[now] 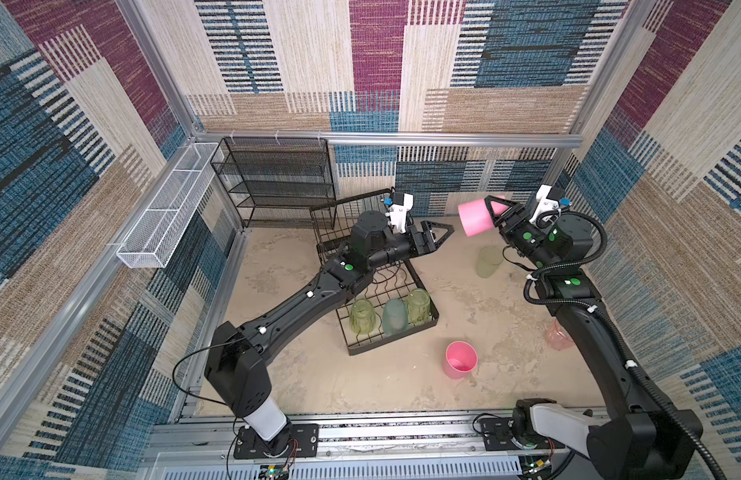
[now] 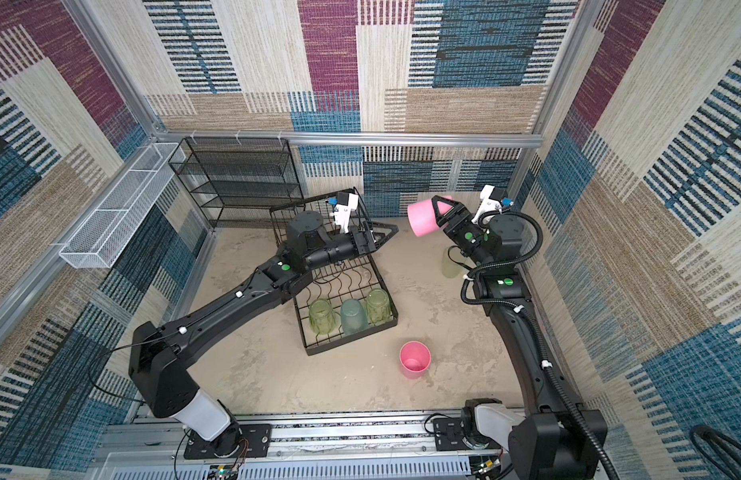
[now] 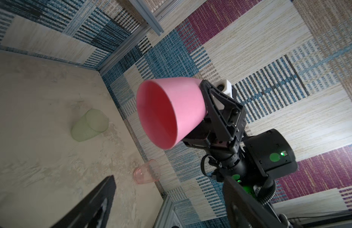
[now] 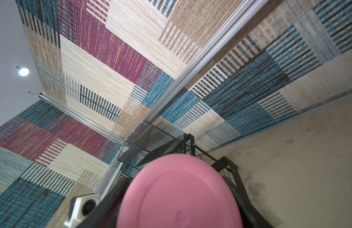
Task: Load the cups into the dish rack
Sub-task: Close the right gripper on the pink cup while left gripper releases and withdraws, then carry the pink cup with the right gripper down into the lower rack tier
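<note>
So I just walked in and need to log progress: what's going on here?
The right gripper holds a solid pink cup sideways in the air, right of the dish rack. The left gripper hovers open and empty over the rack. Its lower tier holds two yellow-green cups and a teal cup. On the table remain an upright pink cup, a loose yellow-green cup and a reddish-pink cup.

patchwork woven walls point(image 1: 381, 62), mottled beige floor point(image 1: 360, 386), black mesh shelf point(image 1: 277, 178), white mesh trough point(image 1: 169, 210)
</note>
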Controlling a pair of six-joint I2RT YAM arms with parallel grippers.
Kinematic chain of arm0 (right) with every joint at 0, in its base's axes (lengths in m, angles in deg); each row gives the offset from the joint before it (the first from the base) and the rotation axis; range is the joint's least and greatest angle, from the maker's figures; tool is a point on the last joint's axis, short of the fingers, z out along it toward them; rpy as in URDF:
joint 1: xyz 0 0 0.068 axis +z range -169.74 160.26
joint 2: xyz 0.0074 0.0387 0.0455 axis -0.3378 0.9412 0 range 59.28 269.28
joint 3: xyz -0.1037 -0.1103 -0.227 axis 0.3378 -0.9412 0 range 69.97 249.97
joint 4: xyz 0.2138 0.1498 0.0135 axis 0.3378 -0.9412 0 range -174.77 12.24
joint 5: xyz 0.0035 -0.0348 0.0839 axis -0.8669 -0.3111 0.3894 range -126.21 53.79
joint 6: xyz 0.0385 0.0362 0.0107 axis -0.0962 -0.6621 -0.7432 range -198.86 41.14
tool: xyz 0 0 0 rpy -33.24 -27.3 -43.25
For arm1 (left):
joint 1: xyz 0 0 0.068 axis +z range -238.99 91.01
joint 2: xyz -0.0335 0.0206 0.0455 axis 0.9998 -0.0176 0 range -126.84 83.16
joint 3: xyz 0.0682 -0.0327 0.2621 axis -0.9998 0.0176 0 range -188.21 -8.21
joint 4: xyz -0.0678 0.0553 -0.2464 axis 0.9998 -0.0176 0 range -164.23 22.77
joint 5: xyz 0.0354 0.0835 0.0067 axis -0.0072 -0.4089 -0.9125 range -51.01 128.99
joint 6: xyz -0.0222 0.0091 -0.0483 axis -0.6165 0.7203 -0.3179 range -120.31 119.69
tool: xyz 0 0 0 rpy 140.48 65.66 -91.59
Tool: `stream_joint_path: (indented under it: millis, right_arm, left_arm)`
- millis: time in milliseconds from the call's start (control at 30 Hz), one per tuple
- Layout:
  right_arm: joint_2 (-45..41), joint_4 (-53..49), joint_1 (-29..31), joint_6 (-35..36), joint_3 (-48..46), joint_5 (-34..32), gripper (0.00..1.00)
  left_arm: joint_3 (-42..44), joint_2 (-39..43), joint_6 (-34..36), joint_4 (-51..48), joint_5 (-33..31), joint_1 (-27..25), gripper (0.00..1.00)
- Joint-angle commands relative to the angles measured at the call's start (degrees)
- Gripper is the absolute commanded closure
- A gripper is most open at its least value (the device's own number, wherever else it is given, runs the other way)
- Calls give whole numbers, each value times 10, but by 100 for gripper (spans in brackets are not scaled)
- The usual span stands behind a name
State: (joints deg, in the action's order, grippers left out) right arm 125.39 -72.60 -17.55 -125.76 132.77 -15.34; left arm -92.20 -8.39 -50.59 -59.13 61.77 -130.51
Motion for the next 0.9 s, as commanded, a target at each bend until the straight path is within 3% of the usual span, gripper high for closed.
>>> stream_joint_path:
  millis: [0, 167, 333, 467, 567, 867]
  right_arm:
    - [-8, -16, 8, 105, -13, -57, 39]
    - [-10, -2, 73, 187, -34, -143, 40]
    - [2, 45, 140, 231, -79, -196, 39]
    - [15, 83, 179, 248, -114, -219, 39]
    - [35, 105, 206, 260, -126, -233, 38]
    - [108, 143, 281, 306, -122, -292, 37]
  left_arm:
    - [6, 41, 98, -110, -16, 9, 8]
    - [-13, 107, 202, -281, -69, 26, 6]
    - [11, 174, 247, -384, -98, 91, 6]
    - [62, 229, 250, -409, -73, 182, 7]
    - [88, 267, 271, -424, -91, 223, 7]
    - [120, 300, 365, -458, -131, 257, 6]
